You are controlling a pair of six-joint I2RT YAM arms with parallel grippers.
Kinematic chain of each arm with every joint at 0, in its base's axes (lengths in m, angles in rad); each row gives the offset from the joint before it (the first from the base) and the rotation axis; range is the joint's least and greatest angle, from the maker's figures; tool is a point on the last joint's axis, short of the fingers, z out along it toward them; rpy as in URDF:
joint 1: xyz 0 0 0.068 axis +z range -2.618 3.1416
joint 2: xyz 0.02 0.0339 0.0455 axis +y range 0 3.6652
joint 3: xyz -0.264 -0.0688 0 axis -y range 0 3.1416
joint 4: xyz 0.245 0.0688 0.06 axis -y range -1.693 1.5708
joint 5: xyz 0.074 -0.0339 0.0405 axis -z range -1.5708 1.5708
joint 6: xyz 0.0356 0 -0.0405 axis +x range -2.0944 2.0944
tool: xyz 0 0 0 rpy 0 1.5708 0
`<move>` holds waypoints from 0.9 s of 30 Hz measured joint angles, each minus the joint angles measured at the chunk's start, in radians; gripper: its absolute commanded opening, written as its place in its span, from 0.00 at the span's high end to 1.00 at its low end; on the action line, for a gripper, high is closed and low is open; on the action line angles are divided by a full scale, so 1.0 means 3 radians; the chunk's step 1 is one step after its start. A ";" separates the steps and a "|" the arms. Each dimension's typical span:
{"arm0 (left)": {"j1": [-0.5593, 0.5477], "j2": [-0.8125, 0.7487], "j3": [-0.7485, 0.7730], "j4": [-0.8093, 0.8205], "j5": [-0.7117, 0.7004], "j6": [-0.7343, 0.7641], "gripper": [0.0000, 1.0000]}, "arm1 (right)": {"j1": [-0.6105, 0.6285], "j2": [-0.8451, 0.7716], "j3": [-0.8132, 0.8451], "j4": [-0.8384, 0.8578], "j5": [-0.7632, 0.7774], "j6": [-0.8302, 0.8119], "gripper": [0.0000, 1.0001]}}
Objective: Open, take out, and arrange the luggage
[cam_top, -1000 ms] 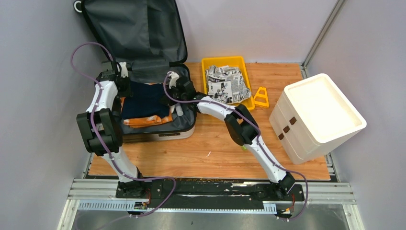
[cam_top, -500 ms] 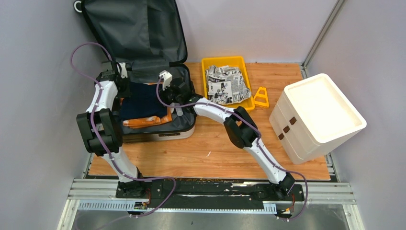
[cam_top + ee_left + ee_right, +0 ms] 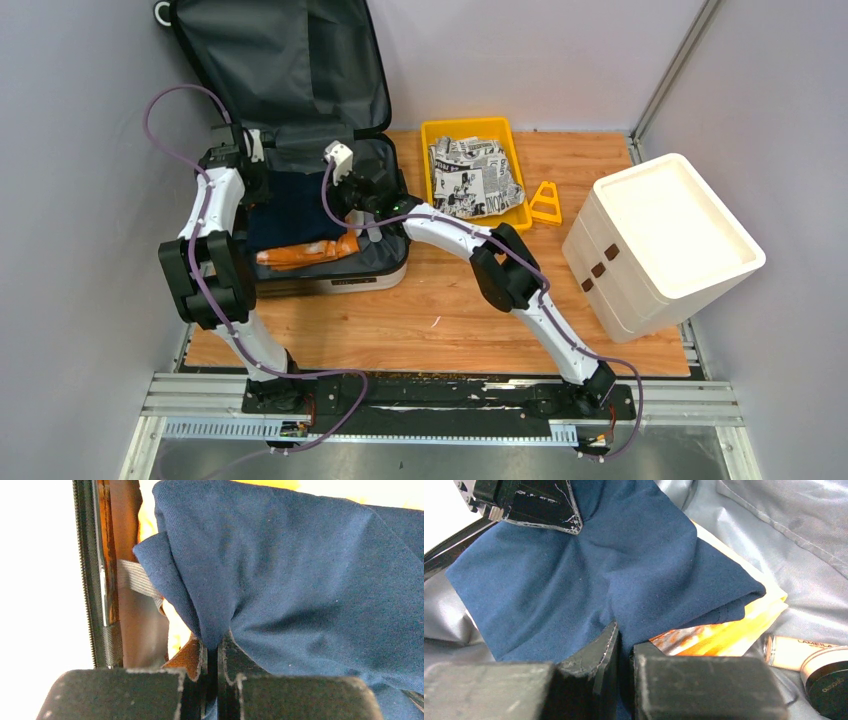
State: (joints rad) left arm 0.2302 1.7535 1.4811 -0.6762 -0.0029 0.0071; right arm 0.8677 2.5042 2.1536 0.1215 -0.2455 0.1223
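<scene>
- The luggage (image 3: pixel 335 282) lies open at the back left of the counter (image 3: pixel 450 320), its lid propped against the wall and its lower shell flat.
- My left pincer (image 3: pixel 212 647) is pinched all but shut on the left edge of the navy garment (image 3: pixel 300 580), with a fold of cloth bunched between the jaws.
- My right pincer (image 3: pixel 624 640) is clamped just as tight on the opposite edge, near the case's right wall.
- So the garment runs side to side across the shell, strung between both pincers, over an orange packet (image 3: pixel 719 632).
- Next, I reckon: open the left pincer, then re-grip to arrange the garment in the case. The yellow tray (image 3: pixel 470 125) sits just right of the case, on the right arm's side.
- One risk: the packet rides up with the cloth.
</scene>
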 measured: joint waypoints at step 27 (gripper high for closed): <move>0.0179 0.0001 0.0127 -0.0172 0.0267 0.0046 0.26 | -0.0286 0.0000 0.0000 -0.0095 0.0018 0.0009 1.00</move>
State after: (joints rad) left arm 0.2840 1.7538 1.5192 -0.7277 0.0772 0.0208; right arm 0.7818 2.5042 2.1536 0.0929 -0.2401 0.1249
